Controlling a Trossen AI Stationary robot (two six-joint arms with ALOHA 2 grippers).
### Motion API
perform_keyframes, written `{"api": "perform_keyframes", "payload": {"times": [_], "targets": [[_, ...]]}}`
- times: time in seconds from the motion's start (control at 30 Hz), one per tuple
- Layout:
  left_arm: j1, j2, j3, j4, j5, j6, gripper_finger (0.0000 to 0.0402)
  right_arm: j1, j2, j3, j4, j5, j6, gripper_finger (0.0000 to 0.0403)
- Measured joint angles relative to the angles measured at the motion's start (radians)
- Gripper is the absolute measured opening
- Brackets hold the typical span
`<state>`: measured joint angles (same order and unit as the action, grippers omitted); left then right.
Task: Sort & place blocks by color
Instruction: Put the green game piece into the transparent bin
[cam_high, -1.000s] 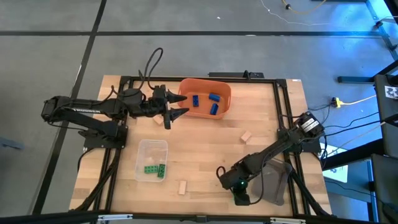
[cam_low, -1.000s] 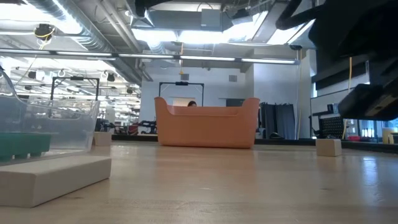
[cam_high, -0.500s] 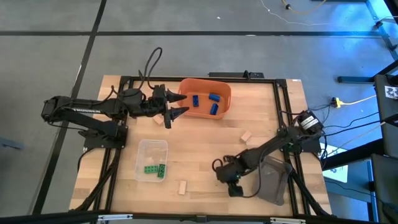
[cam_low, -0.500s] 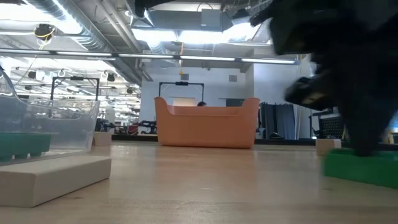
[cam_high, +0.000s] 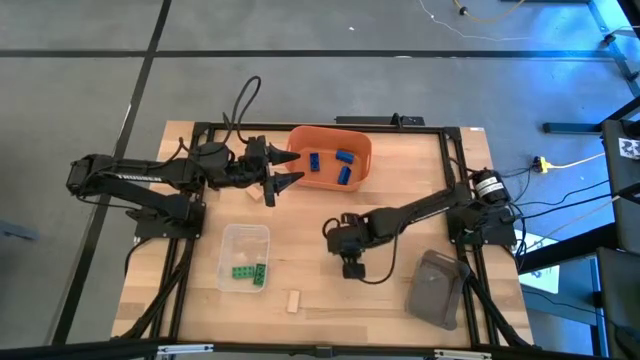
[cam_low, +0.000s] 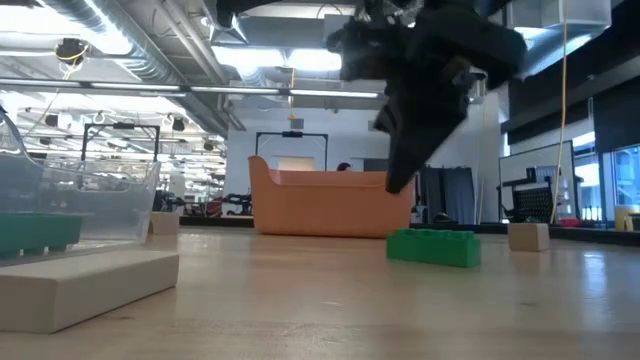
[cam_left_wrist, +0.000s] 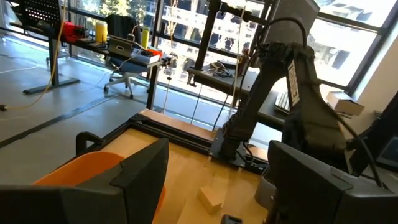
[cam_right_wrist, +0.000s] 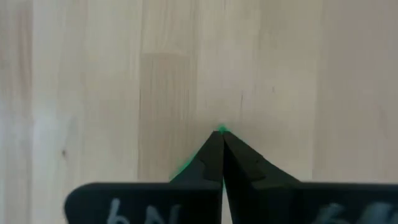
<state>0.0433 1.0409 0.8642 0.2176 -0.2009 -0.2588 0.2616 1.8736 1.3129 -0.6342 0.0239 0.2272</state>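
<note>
Green block (cam_low: 433, 247) apparently beneath closed right hand (cam_high: 352, 268)

My left tool (cam_left_wrist: 211, 186) hangs with its two dark fingers (cam_left_wrist: 140, 177) spread wide, nothing between them. Behind the nearer finger shows the rim of the orange bin (cam_left_wrist: 81, 168). Past the gap, a pale tan block (cam_left_wrist: 210, 198) lies on the wooden counter (cam_left_wrist: 186, 168). Farther off, my right arm (cam_left_wrist: 280, 93) rises from the counter's far side. Beyond the counter's black frame (cam_left_wrist: 168, 129) are windows, an office chair (cam_left_wrist: 121, 78) and a desk (cam_left_wrist: 134, 55).
</note>
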Motion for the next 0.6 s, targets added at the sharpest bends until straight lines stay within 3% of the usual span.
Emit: {"api": "perform_keyframes", "payload": {"times": [0.23,0.37,0.6], "targets": [[0.0,0.0,0.0,0.0,0.0,0.0,0.0267,0.033,-0.07,0.004,-0.089,-0.002,0.114,0.0],[0.0,0.0,0.0,0.0,0.0,0.0,0.0267,0.084,-0.12,-0.076,-0.088,0.026,0.303,0.0008],[0.0,0.0,0.0,0.0,0.0,0.0,0.0267,0.128,-0.177,-0.207,0.093,0.035,0.59,0.0083]]}}
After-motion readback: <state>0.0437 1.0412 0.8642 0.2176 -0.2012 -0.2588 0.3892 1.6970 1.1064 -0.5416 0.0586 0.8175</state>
